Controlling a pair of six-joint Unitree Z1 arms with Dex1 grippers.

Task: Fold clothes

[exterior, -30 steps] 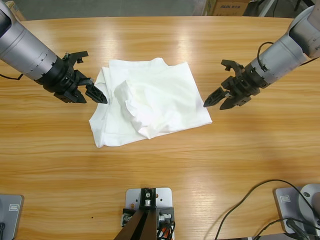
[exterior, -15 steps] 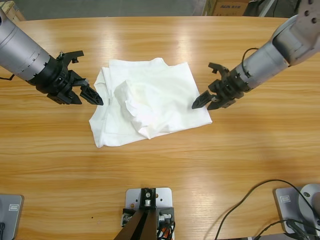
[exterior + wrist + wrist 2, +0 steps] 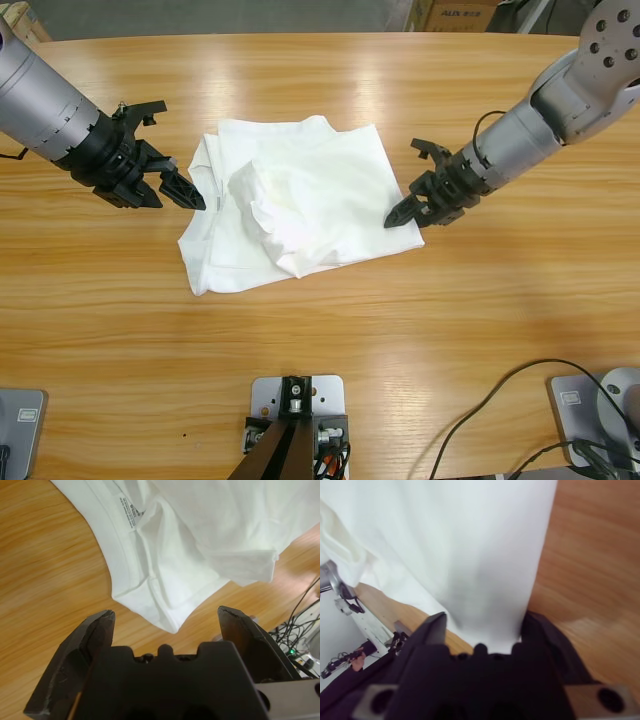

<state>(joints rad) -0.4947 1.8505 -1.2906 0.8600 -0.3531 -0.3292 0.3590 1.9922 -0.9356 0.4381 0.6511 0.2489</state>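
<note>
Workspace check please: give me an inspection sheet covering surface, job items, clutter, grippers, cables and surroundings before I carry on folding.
Surface: long wooden table, bare wood around the garment.
Job's things: white T-shirt lying partly folded and rumpled at the table's middle; neck label faces the left wrist camera.
Clutter: nothing seen on the tabletop.
Grippers: left gripper open, beside the shirt's collar edge, not gripping it. Right gripper closing, its jaws straddling the shirt's side corner with cloth between them.
Cables: black cable looping over the table's near corner on the right arm's side; another along the right arm.
Surroundings: cardboard box beyond the far edge; floor cables show in the left wrist view.
</note>
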